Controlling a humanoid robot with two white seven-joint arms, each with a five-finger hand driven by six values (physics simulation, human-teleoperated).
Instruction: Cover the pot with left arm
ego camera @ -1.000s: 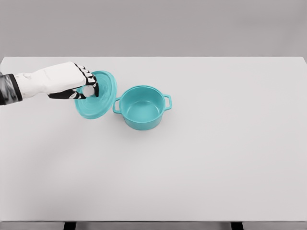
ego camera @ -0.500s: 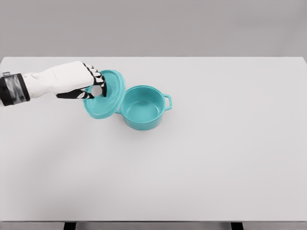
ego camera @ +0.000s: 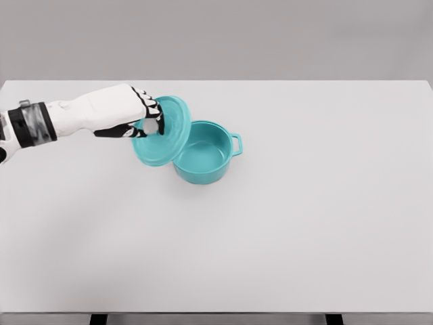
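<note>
A teal pot point(ego camera: 206, 156) with two side handles stands open on the white table point(ego camera: 284, 223), left of the middle. My left hand point(ego camera: 145, 122) comes in from the left and is shut on the knob of the teal lid point(ego camera: 166, 132). The lid hangs tilted in the air, its right edge overlapping the pot's left rim and hiding the pot's left handle. The pot's inside shows empty.
The white table runs wide on every side of the pot, with its far edge against a grey wall and its front edge at the bottom of the view.
My left hand has carried the lid to the right, from beside the pot to over its left rim. The pot has stayed in place.
</note>
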